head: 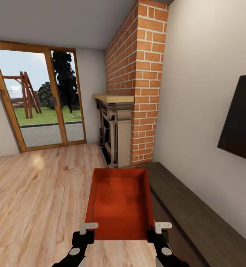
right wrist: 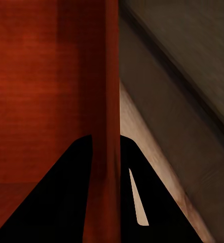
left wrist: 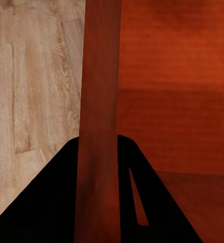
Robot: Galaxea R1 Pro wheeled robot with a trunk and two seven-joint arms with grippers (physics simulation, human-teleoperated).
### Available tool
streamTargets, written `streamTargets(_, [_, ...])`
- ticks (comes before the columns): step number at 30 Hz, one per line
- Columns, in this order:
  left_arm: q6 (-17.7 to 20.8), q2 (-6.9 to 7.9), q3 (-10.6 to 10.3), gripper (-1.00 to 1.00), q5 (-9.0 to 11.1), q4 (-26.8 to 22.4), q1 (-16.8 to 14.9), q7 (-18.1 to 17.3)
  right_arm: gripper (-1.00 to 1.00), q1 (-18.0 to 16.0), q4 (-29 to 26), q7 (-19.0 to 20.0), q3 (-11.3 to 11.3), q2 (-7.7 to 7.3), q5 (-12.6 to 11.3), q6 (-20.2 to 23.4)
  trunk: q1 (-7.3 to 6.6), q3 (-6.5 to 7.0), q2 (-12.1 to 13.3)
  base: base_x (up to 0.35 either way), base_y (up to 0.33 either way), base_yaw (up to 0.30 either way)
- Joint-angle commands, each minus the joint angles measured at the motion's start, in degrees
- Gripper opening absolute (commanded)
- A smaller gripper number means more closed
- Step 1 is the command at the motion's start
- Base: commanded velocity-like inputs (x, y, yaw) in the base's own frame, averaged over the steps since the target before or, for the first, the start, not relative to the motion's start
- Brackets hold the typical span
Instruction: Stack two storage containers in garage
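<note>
The wood-plank floor [head: 37, 193] of the living room spreads beneath and to the left of both claws, running off to a glazed wooden door [head: 41, 100] far ahead of the left claw, with lawn and a timber frame beyond the glass. The brick fireplace [head: 138, 81] rises ahead of the claws and a little right, its column cut off by the top of the head view, and its dark hearth opening is hard to read. A long dark low bench [head: 200, 211] runs along the wall just right of the right claw, and above it a black screen [head: 239, 118] is cut by the picture's edge. Between the two claws sits one storage container [head: 119, 202], orange-red and lidless, held off the floor with its open top up and its long axis pointing straight away from the robot toward the fireplace; its near short wall spans from claw to claw. The left gripper [head: 86, 228] is clenched on the container's left side wall near the near corner, and the left wrist view shows that wall [left wrist: 99, 126] running between the dark fingers [left wrist: 41, 202]. The right gripper [head: 160, 227] is clamped on the right side wall the same way, the wall [right wrist: 104, 101] passing between its fingers [right wrist: 56, 202]. The outer faces of the container's walls are hidden.
</note>
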Motion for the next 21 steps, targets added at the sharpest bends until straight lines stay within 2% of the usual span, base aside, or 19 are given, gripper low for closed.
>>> streamTargets(1, [-0.27, 0.14, -0.3, -1.0, 0.83, 0.25, 0.0, 0.73, -1.0, -0.09, -0.24, -0.23, 0.02, -0.03, 0.4, -5.34, 0.0, 0.02, -0.04, 0.0, 0.0, 0.0])
streamTargets(21, [-0.27, 0.2, -0.3, -1.0, 0.83, 0.25, 0.0, 0.73, -1.0, -0.09, -0.23, -0.23, 0.02, -0.02, 0.4, -5.34, 0.0, 1.68, -0.04, 0.0, 0.0, 0.0])
